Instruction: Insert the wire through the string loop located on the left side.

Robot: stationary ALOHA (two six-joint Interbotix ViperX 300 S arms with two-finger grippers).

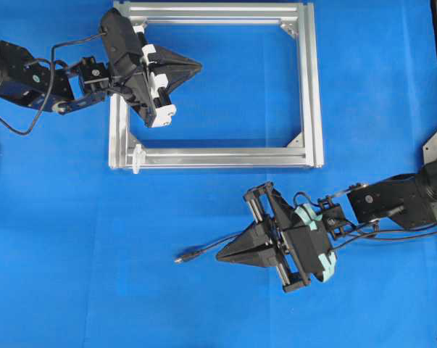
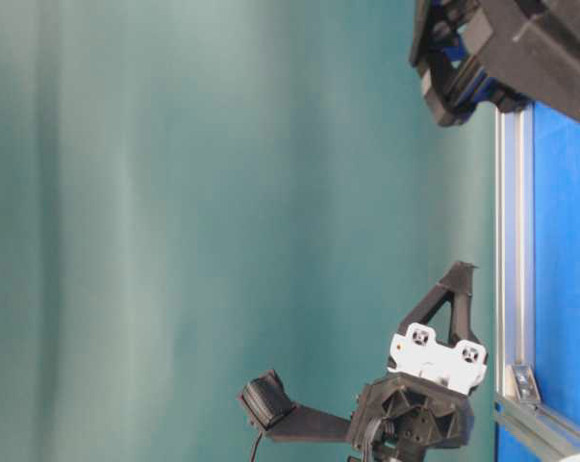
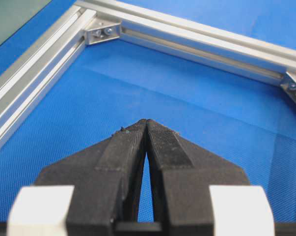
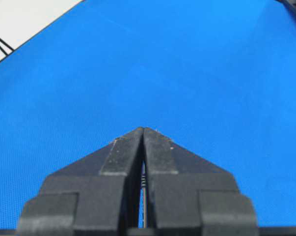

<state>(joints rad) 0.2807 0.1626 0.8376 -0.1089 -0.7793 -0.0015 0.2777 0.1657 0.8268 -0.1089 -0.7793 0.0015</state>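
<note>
- The wire (image 1: pixel 214 246) is seen lying on the blue bench (image 1: pixel 73 254) in the overhead view, below the silver frame; its small plug (image 1: pixel 183 257) with a metal tip points left, and the thin black cable runs right from it and passes under the right hand.
- In the right wrist view a thin dark line, probably the wire (image 4: pixel 143 196), is seen in the narrow gap behind the meeting fingertips; whether it is gripped cannot be told.
- The string loop (image 1: pixel 138 159) is seen as a small white piece standing at the lower-left corner of the silver aluminium frame (image 1: pixel 312 94), touching the frame's bottom rail; it is well apart from the plug.
- The right hand (image 1: pixel 219 255) is clenched, its fingertips brought together to a point, and it is aimed left, just beside the plug and over the cable.
- The left hand (image 1: pixel 198 66) is clenched and nothing is seen between its fingertips; it is held over the upper-left part of the frame, pointing right across the frame's open middle.
- In the left wrist view the closed fingers (image 3: pixel 128 147) are seen above the blue surface inside the frame, with two silver corner brackets (image 3: pixel 102 32) at the far rail.
</note>
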